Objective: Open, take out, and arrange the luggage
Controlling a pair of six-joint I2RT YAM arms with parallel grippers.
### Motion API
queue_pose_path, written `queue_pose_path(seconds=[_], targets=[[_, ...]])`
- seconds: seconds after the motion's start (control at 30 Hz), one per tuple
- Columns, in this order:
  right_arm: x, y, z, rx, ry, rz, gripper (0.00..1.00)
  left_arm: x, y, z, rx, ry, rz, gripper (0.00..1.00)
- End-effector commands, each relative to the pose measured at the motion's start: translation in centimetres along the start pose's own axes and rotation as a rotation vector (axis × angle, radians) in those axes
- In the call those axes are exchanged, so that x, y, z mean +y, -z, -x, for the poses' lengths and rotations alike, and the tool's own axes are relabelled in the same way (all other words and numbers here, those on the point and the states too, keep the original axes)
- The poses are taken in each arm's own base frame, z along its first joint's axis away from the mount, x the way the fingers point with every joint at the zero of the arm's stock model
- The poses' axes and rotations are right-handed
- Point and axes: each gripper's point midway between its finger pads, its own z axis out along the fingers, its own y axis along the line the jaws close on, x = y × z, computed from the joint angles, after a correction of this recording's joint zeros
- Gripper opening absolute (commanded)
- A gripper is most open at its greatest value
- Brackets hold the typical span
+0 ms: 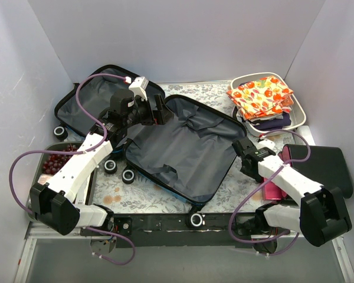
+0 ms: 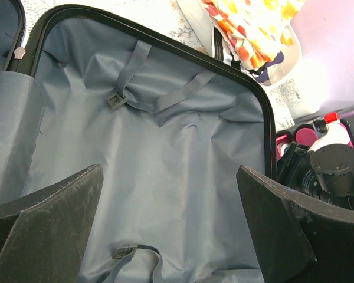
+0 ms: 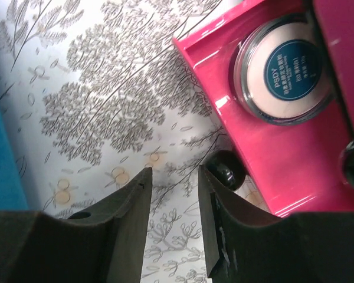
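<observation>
Luggage open, seemingly emptied; arranging likely remains.
The luggage (image 1: 183, 147) lies splayed mid-surface, lining bare. Left tool (image 2: 169, 171) hangs open above it; right tool (image 3: 175, 171), slightly parted and empty, sits beside its right edge.

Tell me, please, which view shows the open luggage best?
Top external: the luggage lies whole, both halves open. Left wrist shows only one half's grey lining; right wrist only a blue sliver at its left edge.

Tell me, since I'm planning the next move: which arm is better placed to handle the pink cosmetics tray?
Right. The right pincer hangs open just beside the pink tray. The left pincer hangs open over the luggage, farther from that tray.
</observation>
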Motion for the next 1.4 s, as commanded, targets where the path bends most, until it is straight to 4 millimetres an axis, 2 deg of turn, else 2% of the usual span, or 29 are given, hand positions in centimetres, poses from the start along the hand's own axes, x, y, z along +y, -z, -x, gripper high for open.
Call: queue_pose_path(seconds=[0.0,0.23,0.47,0.9,1.0,1.03,1.1,1.13,1.17,1.2,1.23,1.27,1.33,1.37], targets=[[-1.9,-0.8,2.3,-0.082,-0.020,-0.091,0.45,0.0,0.1,0.4,-0.022,-0.005,0.002,0.98],[-4.5,-1.6,3.5,-0.110,-0.022,-0.220,0.48,0.2,-0.1,0.0,-0.011,-0.008,0.021,0.98],[-6.0,-1.7,4.6,-0.149,-0.027,-0.307,0.50,0.2,-0.1,0.1,-0.003,-0.004,0.032,0.98],[-7.2,-1.6,5.4,-0.185,-0.048,-0.372,0.55,0.0,0.6,0.5,0.022,-0.007,0.047,0.98],[-5.4,-1.6,6.0,-0.176,-0.032,-0.272,0.59,0.0,1.2,0.4,0.018,-0.007,0.057,0.98],[-4.1,-1.6,5.7,-0.141,-0.012,-0.196,0.60,0.3,1.6,0.4,0.010,-0.008,0.070,0.98],[-1.9,-1.0,6.7,-0.161,0.042,-0.063,0.65,0.5,1.9,0.3,-0.001,-0.007,0.084,0.98],[0.2,-0.6,6.4,-0.137,0.060,0.052,0.66,0.6,2.0,0.3,-0.006,-0.006,0.089,0.98],[1.3,0.2,6.8,-0.158,0.124,0.134,0.78,0.7,2.3,0.3,-0.010,-0.007,0.095,0.98],[2.7,0.9,7.5,-0.186,0.121,0.209,0.80,0.8,2.4,0.3,-0.016,-0.004,0.099,0.98],[4.3,1.8,7.2,-0.167,0.143,0.316,0.89,0.8,2.4,0.3,-0.017,-0.001,0.104,0.98],[5.1,2.8,7.6,-0.186,0.166,0.380,0.92,0.9,2.7,0.4,-0.025,0.006,0.108,0.98],[7.3,5.1,8.4,-0.196,0.180,0.525,0.93,1.0,3.0,0.5,-0.035,0.013,0.121,0.98],[7.8,6.1,8.9,-0.215,0.181,0.565,0.95,1.1,3.1,0.6,-0.039,0.019,0.132,0.98]])
